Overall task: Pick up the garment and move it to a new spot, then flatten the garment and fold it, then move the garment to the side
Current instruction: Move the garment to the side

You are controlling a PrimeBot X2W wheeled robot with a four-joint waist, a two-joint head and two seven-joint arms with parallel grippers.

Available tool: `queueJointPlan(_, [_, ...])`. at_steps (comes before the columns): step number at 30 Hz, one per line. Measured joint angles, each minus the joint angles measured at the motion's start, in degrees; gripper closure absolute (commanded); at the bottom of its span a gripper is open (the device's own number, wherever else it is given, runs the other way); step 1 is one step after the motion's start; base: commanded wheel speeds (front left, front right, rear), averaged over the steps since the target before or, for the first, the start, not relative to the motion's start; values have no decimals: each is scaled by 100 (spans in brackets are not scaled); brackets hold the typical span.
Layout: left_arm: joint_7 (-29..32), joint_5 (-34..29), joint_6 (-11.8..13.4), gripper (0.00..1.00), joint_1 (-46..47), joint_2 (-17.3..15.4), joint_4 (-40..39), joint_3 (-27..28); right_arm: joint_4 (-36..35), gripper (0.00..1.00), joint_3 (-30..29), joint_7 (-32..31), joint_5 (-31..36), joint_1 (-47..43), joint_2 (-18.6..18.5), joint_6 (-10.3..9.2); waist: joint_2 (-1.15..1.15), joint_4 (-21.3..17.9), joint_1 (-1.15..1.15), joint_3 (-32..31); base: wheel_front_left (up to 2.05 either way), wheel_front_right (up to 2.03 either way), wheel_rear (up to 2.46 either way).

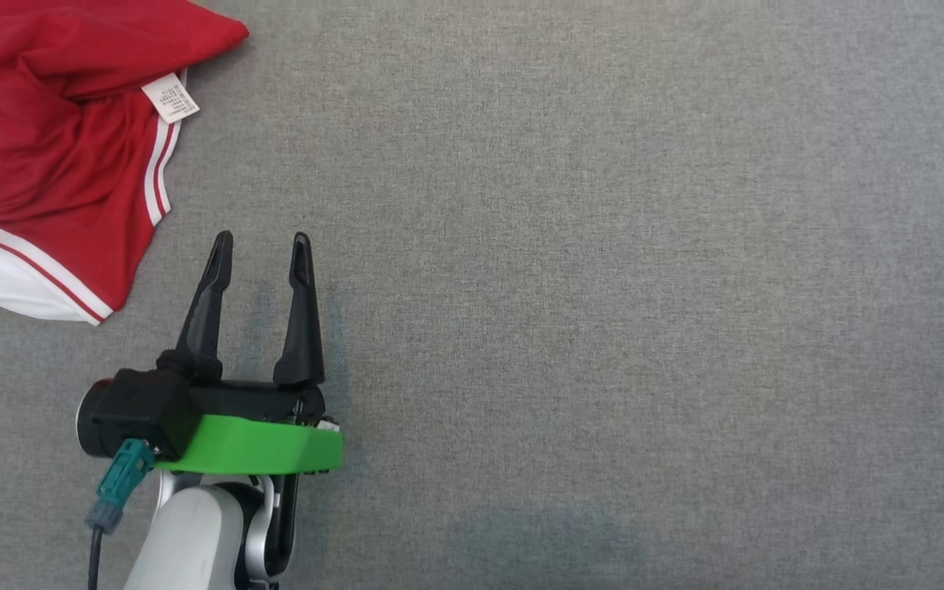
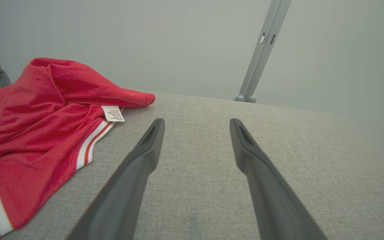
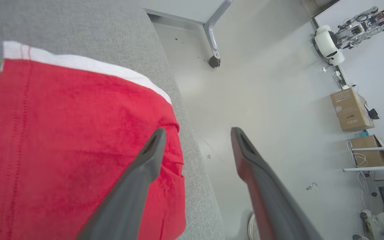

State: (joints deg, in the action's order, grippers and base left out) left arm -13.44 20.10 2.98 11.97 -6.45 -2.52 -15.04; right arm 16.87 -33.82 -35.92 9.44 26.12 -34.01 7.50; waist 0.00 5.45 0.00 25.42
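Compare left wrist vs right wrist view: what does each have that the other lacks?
Left wrist: white care label, open left gripper over bare grey table. Right wrist: floor, cardboard boxes, open right gripper near the table's edge. Both: red garment with white trim, lying on the grey table.

garment (image 1: 46, 147) soft matt cloth, probably knit; table (image 1: 603, 287) covered in rough grey woven fabric.

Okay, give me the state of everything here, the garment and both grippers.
garment: crumpled, unfolded, lying on the table.
label: exposed, face up.
left gripper: fingers open, empty, beside the garment.
right gripper: fingers open, above the garment's edge.
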Motion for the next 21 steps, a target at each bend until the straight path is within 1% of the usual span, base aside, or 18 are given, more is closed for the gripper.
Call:
queueJointPlan(3, [-27, 42, 0, 0, -100, 8, 107, 7, -166, 0, 235, 634, -224, 3, 87, 0, 0, -21, 0, -169, 0, 0, 0])
queueJointPlan(6, [-69, 64, 7, 0, -242, 5, 218, 66, -236, 0, 479, 1107, -731, 5, 408, 0, 0, -50, 0, -400, 0, 0, 0])
queueJointPlan(8, [-77, 102, 19, 0, -355, -14, 318, 126, -413, 0, 791, 1467, -861, -12, 489, 1, 0, -77, 0, -577, 0, 0, 0])
queueJointPlan(10, [-86, 122, 42, 0, -447, -43, 411, 202, -678, 0, 967, 1870, -976, -63, 619, 1, 0, -108, 0, -763, 0, 0, 0])
queueJointPlan(13, [-120, 101, 111, 0, -544, -107, 630, 286, -1051, 0, 1332, 2452, -1050, -495, 889, 3, 0, -151, 0, -1058, 0, 0, 0])
queueJointPlan(16, [-126, 86, 113, 0, -605, -171, 864, 355, -1335, 0, 1616, 2942, -1289, -1055, 1207, 2, 0, -184, 0, -1358, 0, 0, 0])
queueJointPlan(18, [-133, 96, 97, 0, -637, -180, 998, 383, -1447, 0, 1780, 3239, -1461, -1369, 1448, 3, 0, -200, 0, -1545, 0, 0, 0])
queueJointPlan(21, [-136, 88, 51, 0, -716, -181, 1169, 382, -1430, 0, 2056, 3716, -1648, -1784, 1627, 3, 0, -217, 0, -1809, 0, 0, 0])
